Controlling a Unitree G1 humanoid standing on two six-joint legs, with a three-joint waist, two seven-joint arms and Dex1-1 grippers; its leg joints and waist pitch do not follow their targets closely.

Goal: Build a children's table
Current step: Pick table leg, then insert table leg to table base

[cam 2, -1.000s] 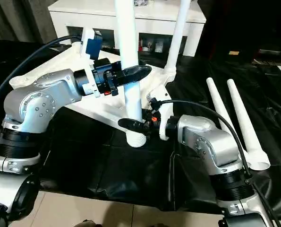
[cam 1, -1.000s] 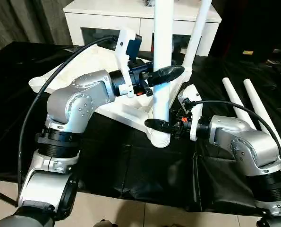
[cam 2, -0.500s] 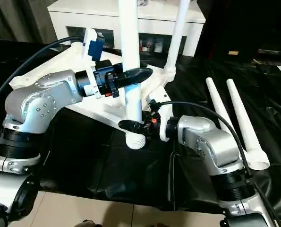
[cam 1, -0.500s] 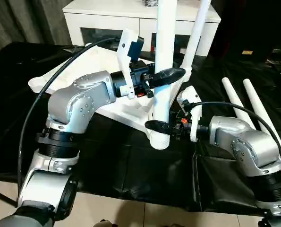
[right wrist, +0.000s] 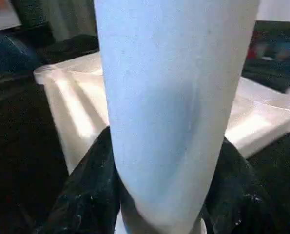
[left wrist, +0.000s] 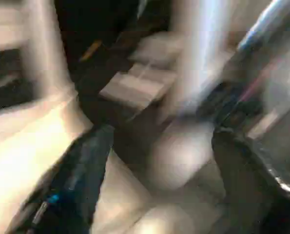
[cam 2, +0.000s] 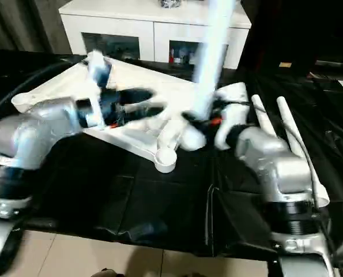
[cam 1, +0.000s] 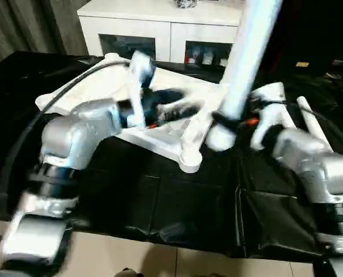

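Note:
The white tabletop [cam 1: 102, 81] lies underside up on the black sheet, one round corner socket [cam 1: 189, 158] nearest me. My right gripper [cam 1: 229, 121] is shut on a white leg [cam 1: 246, 52] near its thick lower end. The leg leans up and to the right, its end [cam 1: 216, 138] lifted just right of that socket. In the right wrist view the leg [right wrist: 169, 97] fills the gap between the fingers [right wrist: 81, 195]. My left gripper [cam 1: 180, 107] hovers over the tabletop, left of the leg, open and holding nothing. Its fingers [left wrist: 71, 180] stand wide apart in the left wrist view.
Two more white legs [cam 2: 286, 115] lie side by side on the black sheet at the right, behind my right arm. A white cabinet [cam 1: 159, 23] with dark glass doors stands behind the tabletop. The sheet's front edge hangs over a tiled floor [cam 1: 159, 262].
My left gripper has opened and let go of the leg, drawing back left. My right gripper has carried the leg's lower end up and right, away from the near socket, tilting it.

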